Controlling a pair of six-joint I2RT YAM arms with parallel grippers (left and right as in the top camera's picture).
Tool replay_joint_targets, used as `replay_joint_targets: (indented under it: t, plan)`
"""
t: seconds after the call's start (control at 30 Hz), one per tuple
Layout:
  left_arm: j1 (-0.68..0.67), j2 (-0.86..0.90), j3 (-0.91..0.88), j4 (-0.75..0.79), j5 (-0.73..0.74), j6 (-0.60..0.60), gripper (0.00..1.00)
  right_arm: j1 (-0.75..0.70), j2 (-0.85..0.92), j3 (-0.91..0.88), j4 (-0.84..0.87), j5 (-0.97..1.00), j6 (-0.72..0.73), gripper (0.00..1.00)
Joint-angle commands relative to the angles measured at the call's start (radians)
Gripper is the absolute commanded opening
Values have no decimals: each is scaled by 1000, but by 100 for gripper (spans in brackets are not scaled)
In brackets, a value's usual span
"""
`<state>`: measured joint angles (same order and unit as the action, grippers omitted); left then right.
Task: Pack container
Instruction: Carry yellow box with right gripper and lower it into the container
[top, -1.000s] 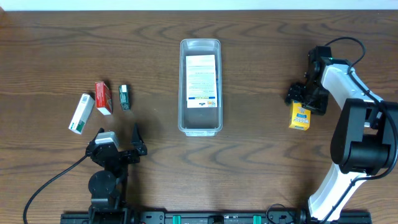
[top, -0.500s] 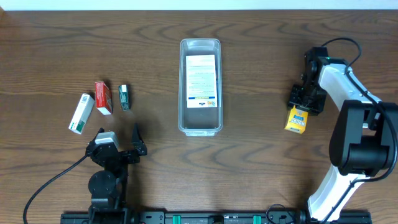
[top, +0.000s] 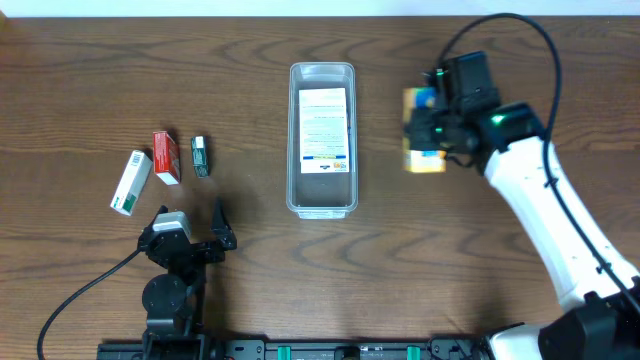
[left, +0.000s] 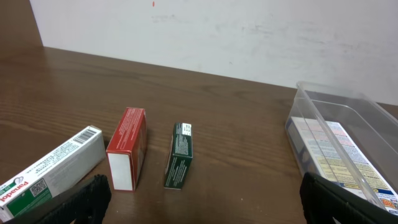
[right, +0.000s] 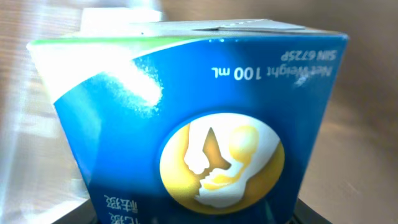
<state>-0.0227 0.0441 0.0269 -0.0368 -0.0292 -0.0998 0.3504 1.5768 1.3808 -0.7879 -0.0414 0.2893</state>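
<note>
Just right of the container (top: 321, 72), with a strip of bare table (top: 500, 40) between them, the right gripper (top: 437, 130) hangs with its fingers closed on a blue-and-yellow carton (top: 425, 162). The right wrist view is filled by that carton's face (right: 186, 124), marked 100 mL. It is blurred from overhead, so how high it rides against the rim I cannot tell.

The container sits at mid-table, its long axis running away from the robot, and a flat printed box (top: 323, 130) already lies along its floor. From the held carton the container lies to the robot's left, level with its middle stretch. The carton's longer side looks roughly parallel to that axis, so the coming move is probably a short sideways carry over the near wall, then a lowering onto or beside the printed box. The right arm is much the nearer.

The left gripper (top: 190, 222) sits parked near the front edge, fingers spread wide and empty. Ahead of it lie a white-and-green box (left: 53, 168), a red box (left: 127, 146) and a dark green box (left: 180, 154), none yet packed.

A second ago the carton lay on the table far to the right, with the right gripper over it. It has since been lifted and carried nearly to the container. Nothing on the left has moved.
</note>
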Motion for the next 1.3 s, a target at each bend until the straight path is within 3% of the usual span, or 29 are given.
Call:
replay_joint_targets:
  t: [0.0,0.43,0.7,1.0,1.03,1.1,1.23,1.27]
  plan:
    - [-3,1,-23,-34,-8,13,98,86,22,10,77,-41,37,24]
    - [-3,1,-23,-34,-8,13,98,248,195,10,494,-37,146,24]
    - [-3,1,-23,-34,-8,13,98,211,334,11,607,-40,204,26]
    - [-3,1,-23,-34,-8,13,98,211,384,11,684,-34,219,37]
    - [-3,1,-23,-34,-8,13,98,210,389,11,692,-33,219,44]
    - [-3,1,-23,-34,-8,13,98,210,389,11,697,-34,219,71]
    - [-3,1,-23,-34,-8,13,98,204,384,19,716,-34,211,97]
    - [-3,1,-23,-34,-8,13,98,199,379,26,713,-34,211,98]
